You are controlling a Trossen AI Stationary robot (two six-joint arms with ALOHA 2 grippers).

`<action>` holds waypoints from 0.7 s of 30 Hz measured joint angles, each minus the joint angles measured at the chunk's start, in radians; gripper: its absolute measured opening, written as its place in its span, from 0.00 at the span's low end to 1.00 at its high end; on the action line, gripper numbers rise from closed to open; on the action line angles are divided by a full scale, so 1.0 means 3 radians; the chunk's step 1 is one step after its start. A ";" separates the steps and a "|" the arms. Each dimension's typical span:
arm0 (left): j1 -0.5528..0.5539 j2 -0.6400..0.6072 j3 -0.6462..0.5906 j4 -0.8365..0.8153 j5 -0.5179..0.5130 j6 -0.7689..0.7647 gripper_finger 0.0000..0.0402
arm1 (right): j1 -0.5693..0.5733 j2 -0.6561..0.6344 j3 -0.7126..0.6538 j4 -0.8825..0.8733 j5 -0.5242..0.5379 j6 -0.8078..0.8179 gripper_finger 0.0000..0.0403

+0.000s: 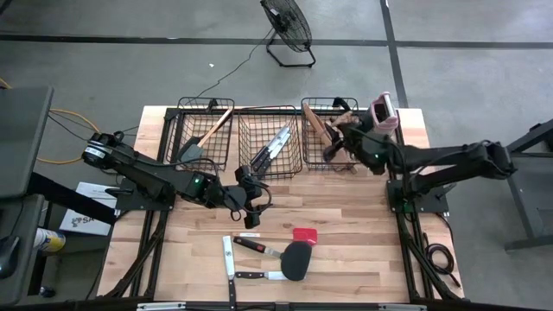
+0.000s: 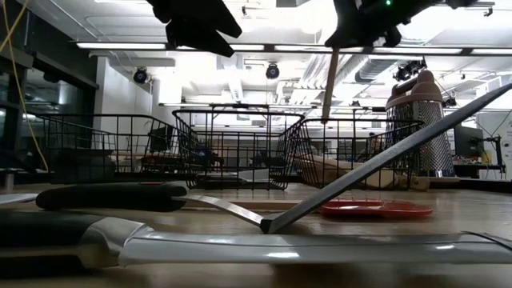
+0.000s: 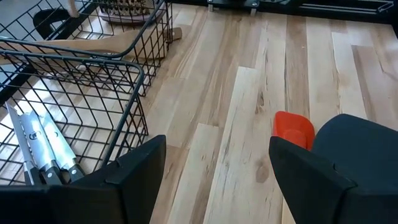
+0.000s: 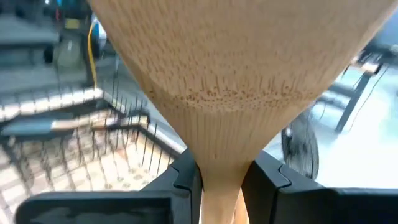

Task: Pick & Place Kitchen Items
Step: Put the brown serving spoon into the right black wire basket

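From above, my right gripper sits upper right over the right basket; my left gripper hangs mid-frame, jaws spread and empty, above the knives and the red spatula.

At table level, a wooden spatula dangles at upper centre.

My right wrist shows fingers pinching its neck. Released high, it could strike the rim and bounce out.

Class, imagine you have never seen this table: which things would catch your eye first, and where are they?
Three black wire baskets stand in a row at the table's far edge. Over the rightmost one, the right gripper is shut on a wooden spatula. The open left gripper hovers mid-table, just behind knives, a black spatula and a red spatula lying near the front.
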 joint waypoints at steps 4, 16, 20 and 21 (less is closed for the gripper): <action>0.0001 0.0001 0.0000 0.0006 0.0000 -0.0012 0.70 | -0.0221 0.0016 0.0399 -0.0878 -0.0402 0.0311 0.18; 0.0001 0.0001 0.0000 -0.0002 0.0000 -0.0058 0.70 | -0.1189 0.0019 0.0902 -0.2036 -0.2054 0.0418 0.18; 0.0001 0.0003 0.0000 -0.0002 0.0000 -0.0058 0.70 | -0.1525 0.0040 0.1035 -0.2322 -0.2529 0.0316 0.18; 0.0001 0.0003 0.0000 -0.0002 0.0000 -0.0057 0.70 | -0.1603 0.0063 0.1078 -0.2407 -0.2635 0.0282 0.18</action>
